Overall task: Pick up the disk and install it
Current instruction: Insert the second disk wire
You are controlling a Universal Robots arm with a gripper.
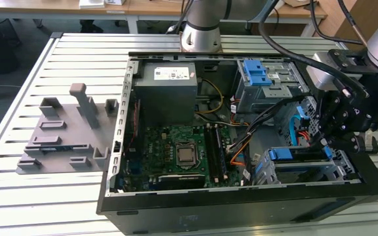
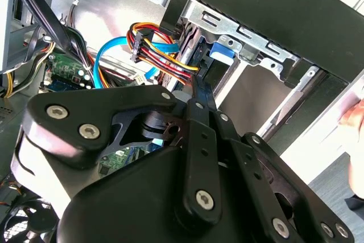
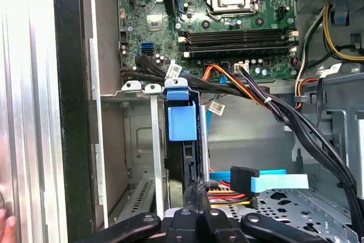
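Hand [image 3: 196, 197] sits at the drive bay; bundled cables [image 3: 244, 92] crowd one side, bay's metal rail [image 3: 154, 146] the other. Open bay floor [image 3: 136, 140] beyond rail.

Computer case [image 1: 241, 206]: black outer shell, grey metal interior. Motherboard [image 1: 182, 152]: green, with a silver processor square at its centre and black memory slots. Power supply box [image 1: 166, 93]: grey, bearing a white sticker. Drive cage [image 1: 267, 81]: grey metal with a blue latch. Disk [image 3: 183, 123]: blue plastic carrier over a dark body, seated in a silver bay. Cables [image 3: 227, 78] — orange, red, yellow and black strands; a flat light-blue data cable [image 3: 278, 181] ends in a black plug. Gripper [image 2: 196, 92]: matte black with silver screw heads. Fixture plate [image 1: 64, 132]: plain grey. Table [image 1: 77, 54] — pale silver, ribbed in parallel slats.
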